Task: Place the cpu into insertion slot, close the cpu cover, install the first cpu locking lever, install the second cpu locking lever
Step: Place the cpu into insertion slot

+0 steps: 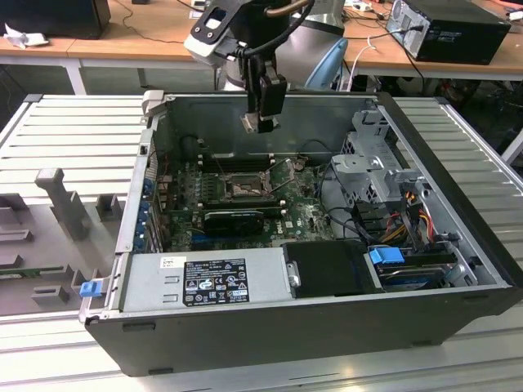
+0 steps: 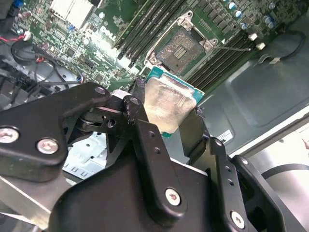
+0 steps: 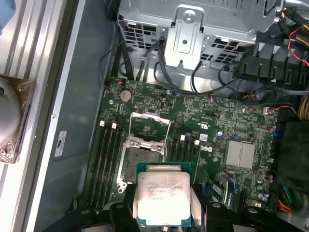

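Pale silver-grey square cpu [image 3: 163, 200], gripped by its edges in the arm's black jaws, hangs above the open, square grey-centred insertion slot [image 3: 142, 162] inside the dark computer case [image 1: 327, 335]; squaring its corners to the socket looks essential.

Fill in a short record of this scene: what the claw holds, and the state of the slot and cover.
claw: shut on cpu, above the open case
cpu: gripped at its edges, metal face showing, clear of the slot
slot: empty, uncovered
cover: raised open
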`<state>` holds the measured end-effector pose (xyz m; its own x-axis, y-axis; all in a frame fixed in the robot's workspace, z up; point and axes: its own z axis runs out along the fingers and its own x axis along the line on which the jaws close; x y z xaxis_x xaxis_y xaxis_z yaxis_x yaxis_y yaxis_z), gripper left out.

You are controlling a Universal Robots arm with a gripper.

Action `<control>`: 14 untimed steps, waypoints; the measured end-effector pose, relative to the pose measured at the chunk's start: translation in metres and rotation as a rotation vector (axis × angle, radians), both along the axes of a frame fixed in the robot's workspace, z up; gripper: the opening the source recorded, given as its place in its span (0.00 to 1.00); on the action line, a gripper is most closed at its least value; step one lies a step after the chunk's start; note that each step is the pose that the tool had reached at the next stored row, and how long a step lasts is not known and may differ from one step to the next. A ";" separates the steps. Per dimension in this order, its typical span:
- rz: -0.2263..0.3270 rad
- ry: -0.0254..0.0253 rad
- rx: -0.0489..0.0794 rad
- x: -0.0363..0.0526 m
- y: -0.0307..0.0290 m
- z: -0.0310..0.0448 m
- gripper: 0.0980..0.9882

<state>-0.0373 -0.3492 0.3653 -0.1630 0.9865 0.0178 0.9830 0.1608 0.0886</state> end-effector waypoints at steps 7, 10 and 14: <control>-0.129 0.0001 0.000 0.0000 0.0000 -0.0027 0.48; -0.172 0.0014 0.000 0.0000 0.0000 -0.0066 0.48; -0.204 0.0119 -0.001 0.0002 0.0000 -0.0122 0.48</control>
<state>-0.0371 -0.3491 0.3532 0.0406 0.9990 0.0174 0.9962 -0.0418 0.0767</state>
